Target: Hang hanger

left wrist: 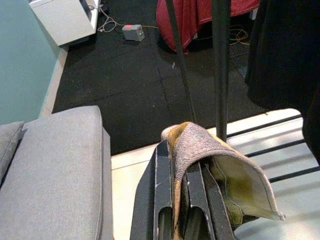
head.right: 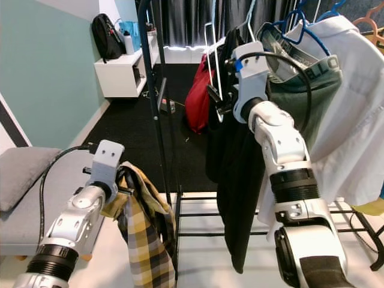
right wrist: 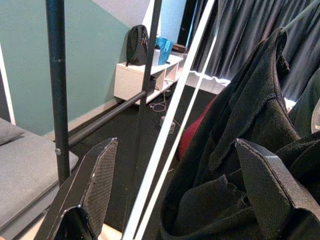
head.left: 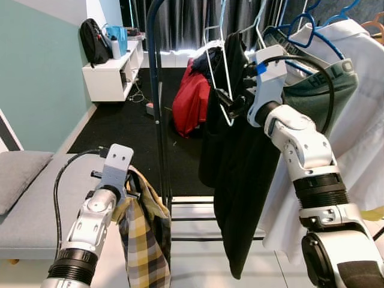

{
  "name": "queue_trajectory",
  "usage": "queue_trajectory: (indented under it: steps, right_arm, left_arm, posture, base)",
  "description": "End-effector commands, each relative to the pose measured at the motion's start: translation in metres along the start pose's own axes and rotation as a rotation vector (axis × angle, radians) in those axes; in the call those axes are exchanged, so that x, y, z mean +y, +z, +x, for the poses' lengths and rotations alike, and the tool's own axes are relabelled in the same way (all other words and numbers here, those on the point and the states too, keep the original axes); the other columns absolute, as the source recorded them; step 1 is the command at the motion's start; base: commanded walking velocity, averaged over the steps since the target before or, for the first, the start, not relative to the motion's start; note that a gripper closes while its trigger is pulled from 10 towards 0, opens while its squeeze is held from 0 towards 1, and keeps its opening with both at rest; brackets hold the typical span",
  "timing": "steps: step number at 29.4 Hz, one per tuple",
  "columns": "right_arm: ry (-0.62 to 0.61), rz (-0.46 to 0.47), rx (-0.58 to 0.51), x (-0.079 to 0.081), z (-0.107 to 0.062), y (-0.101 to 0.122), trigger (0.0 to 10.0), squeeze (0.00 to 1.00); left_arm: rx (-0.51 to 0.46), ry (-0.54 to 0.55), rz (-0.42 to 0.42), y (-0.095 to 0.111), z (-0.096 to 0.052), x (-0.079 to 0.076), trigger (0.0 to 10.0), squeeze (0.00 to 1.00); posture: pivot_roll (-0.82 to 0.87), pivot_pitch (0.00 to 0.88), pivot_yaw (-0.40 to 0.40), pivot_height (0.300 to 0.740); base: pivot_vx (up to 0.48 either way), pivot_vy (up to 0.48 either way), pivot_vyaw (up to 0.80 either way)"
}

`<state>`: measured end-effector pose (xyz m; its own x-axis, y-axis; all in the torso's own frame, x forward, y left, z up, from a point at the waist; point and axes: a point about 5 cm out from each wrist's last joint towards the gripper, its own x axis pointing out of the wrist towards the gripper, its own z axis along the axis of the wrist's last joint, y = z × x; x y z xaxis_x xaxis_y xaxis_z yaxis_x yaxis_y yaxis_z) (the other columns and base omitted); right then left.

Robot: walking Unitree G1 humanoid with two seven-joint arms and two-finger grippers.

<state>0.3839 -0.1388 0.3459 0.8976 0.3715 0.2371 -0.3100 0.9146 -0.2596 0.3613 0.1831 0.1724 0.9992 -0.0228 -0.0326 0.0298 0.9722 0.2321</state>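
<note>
Left: grey padded bench (head.left: 36, 204) against teal wall. Left gripper (left wrist: 182, 210), held low, clamped shut on yellow-and-black plaid cloth (head.left: 144, 240), which droops beside dark metal rack post (head.left: 159, 120), apparently parked while other arm works. Centre: thin white wire hanger (head.left: 217, 84) beside black garment (head.left: 234, 180) is up among clothes at rail height. Right gripper (right wrist: 175, 190), raised to hanger, spread wide either side of it and black garment, gripping nothing. Far right: white shirt (head.left: 360, 120) on blue hanger (head.left: 306, 30).
</note>
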Motion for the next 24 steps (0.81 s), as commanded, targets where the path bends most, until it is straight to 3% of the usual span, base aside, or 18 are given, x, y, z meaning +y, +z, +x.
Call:
queue_trajectory:
  steps: [1, 11, 12, 15, 16, 24]
  right_arm:
    - [0.008, -0.001, 0.007, 0.001, 0.000, -0.005, 10.0, 0.00]
    - [0.015, 0.009, -0.026, 0.003, 0.002, 0.001, 9.8, 0.00]
    - [0.014, 0.011, -0.034, 0.003, 0.003, 0.002, 3.7, 0.00]
    - [0.013, 0.011, -0.039, 0.003, 0.003, 0.003, 3.7, 0.00]
    - [0.011, 0.019, -0.051, 0.003, 0.004, 0.005, 0.0, 0.00]
    - [0.012, 0.026, -0.058, 0.003, 0.004, 0.006, 0.0, 0.00]
  left_arm:
    - [-0.050, 0.009, -0.002, 0.012, 0.002, 0.004, 10.0, 0.00]
    - [-0.053, 0.013, 0.004, 0.013, 0.002, 0.005, 10.0, 0.00]
    - [-0.054, 0.013, 0.005, 0.013, 0.002, 0.005, 10.0, 0.00]
    - [-0.054, 0.013, 0.006, 0.013, 0.002, 0.005, 10.0, 0.00]
    - [-0.055, 0.012, 0.008, 0.013, 0.001, 0.005, 10.0, 0.00]
    - [-0.056, 0.008, 0.011, 0.014, 0.001, 0.004, 10.0, 0.00]
  posture:
    - [-0.01, 0.090, 0.005, 0.740]
    - [-0.01, 0.091, 0.001, 0.740]
    - [-0.01, 0.091, 0.001, 0.740]
    - [-0.01, 0.091, 0.001, 0.740]
    - [-0.01, 0.091, 0.001, 0.740]
    - [-0.01, 0.090, 0.002, 0.740]
  base:
    - [0.000, 0.000, 0.00]
    - [0.000, 0.000, 0.00]
    - [0.000, 0.000, 0.00]
    - [0.000, 0.000, 0.00]
    - [0.000, 0.000, 0.00]
    - [0.000, 0.000, 0.00]
